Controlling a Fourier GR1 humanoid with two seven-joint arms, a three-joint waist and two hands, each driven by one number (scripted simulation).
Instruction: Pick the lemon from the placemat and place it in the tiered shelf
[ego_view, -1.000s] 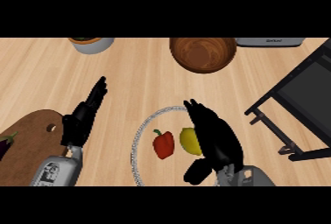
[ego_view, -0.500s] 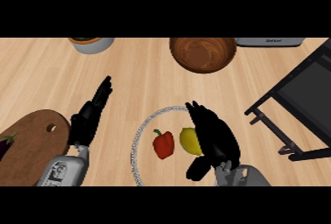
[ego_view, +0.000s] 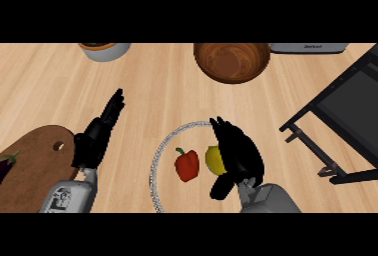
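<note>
One right hand (ego_view: 238, 155) cups open beside the lemon (ego_view: 213, 159)

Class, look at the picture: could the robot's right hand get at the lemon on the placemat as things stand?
Probably yes. The right hand already lies beside the lemon, partly covering it, and nothing stands between them; the red pepper sits on the lemon's far side.

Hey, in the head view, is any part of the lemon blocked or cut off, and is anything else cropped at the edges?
Head view: the right hand covers the lemon's right side; the eggplant is cut at the left edge, the tiered shelf at the right, and the placemat's rim is partly hidden under that hand.
</note>
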